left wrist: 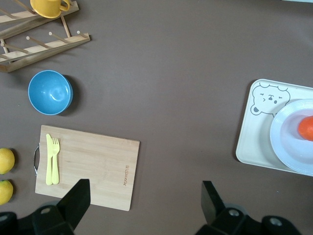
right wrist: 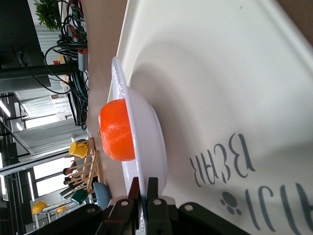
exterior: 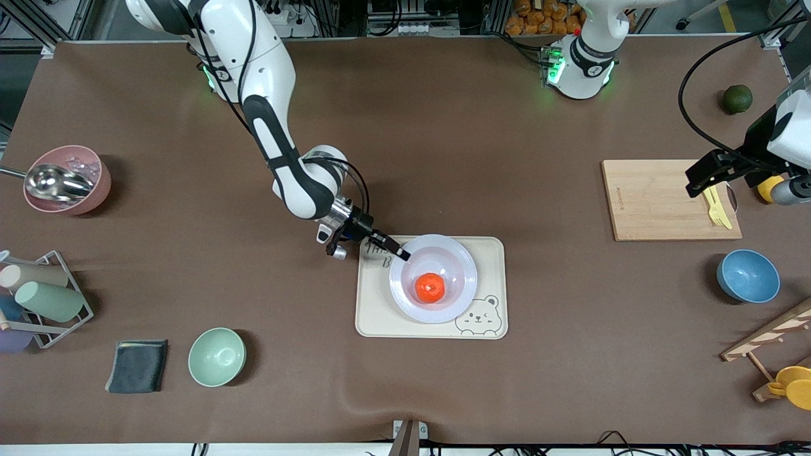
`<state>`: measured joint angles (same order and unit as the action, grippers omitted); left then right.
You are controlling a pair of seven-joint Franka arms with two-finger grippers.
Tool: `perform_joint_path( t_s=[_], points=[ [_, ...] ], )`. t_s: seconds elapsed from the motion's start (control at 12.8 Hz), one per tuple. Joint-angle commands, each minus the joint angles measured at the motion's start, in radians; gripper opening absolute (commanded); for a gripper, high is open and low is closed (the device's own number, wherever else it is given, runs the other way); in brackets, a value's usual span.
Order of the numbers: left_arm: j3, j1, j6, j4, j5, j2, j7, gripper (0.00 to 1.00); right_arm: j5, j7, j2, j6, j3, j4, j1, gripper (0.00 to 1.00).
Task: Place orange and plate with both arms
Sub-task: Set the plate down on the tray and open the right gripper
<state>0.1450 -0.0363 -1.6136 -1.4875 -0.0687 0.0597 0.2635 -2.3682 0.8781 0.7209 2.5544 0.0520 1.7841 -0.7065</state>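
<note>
On tray [exterior: 374,316]: right claw [right wrist: 143,193] pinches plate [exterior: 462,266] rim | orange [exterior: 429,287] inside | left claw [left wrist: 144,198] released

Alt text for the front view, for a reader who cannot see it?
The right pincer is shut on the rim of the plate, which sits on the bear-print tray with the orange in it. The left pincer hovers open over the cutting board.

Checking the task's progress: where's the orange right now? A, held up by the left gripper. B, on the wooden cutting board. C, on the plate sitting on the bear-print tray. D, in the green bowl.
C: the orange rests on the plate, which sits on the bear-print tray.
</note>
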Motion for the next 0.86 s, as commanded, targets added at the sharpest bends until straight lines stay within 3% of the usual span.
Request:
perform_joint_path(
  t_s=[0.0,0.78],
  points=[
    [0.002,-0.007,-0.002,0.004,0.015,-0.011,-0.030,1.00,0.029,-0.011,0.023,0.015,-0.006,-0.025,0.008,0.38],
    [-0.005,-0.007,0.001,0.004,0.003,-0.024,-0.023,1.00,0.162,-0.148,0.028,0.032,-0.006,-0.023,0.002,0.44]
  ],
)
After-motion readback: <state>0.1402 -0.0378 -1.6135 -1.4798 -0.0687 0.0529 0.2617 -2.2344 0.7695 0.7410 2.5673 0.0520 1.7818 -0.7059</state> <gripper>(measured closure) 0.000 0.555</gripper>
